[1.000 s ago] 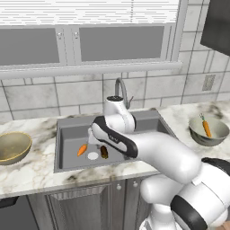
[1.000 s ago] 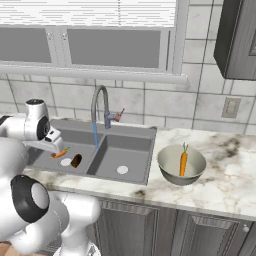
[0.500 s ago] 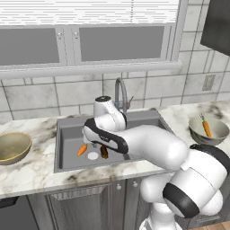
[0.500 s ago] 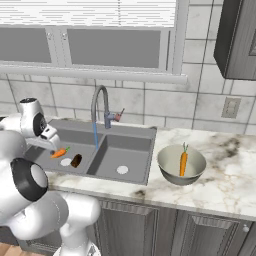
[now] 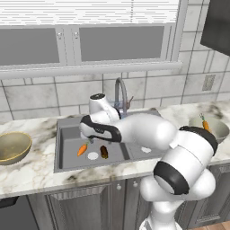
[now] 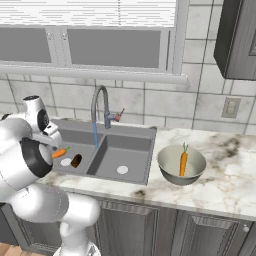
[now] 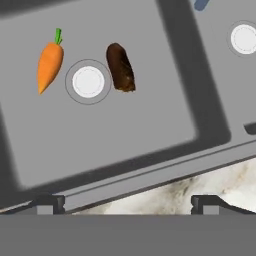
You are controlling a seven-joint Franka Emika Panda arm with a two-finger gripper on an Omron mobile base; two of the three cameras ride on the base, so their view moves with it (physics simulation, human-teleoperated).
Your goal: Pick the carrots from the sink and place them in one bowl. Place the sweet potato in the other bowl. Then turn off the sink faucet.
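One carrot [image 5: 81,149] [image 6: 60,152] [image 7: 49,65] lies in the left basin of the sink [image 5: 67,134] [image 6: 127,150] [image 7: 100,130], left of the round drain. On the drain's other side lies the dark sweet potato [image 5: 104,152] [image 6: 76,160] [image 7: 120,66]. A second carrot [image 6: 183,162] [image 5: 204,121] rests in the grey bowl [image 6: 165,167] [image 5: 220,128] on the right counter. The tan-gold bowl [image 5: 9,152] stands left of the sink with nothing in it. My gripper [image 7: 127,202] [image 5: 90,140] hangs open above the left basin's front edge, holding nothing. Water runs from the faucet [image 5: 120,92] [image 6: 100,107].
The faucet's red-tipped lever [image 6: 119,116] points right, behind the divider. The right basin holds just its drain [image 6: 122,170]. Marble counter runs along both sides, with a tiled wall and window behind. My own arm bulks over the sink's right half in the left base view.
My hand has moved a little left over the left basin, and the arm's elbow has swung away from the camera. The carrot and sweet potato lie where they were.
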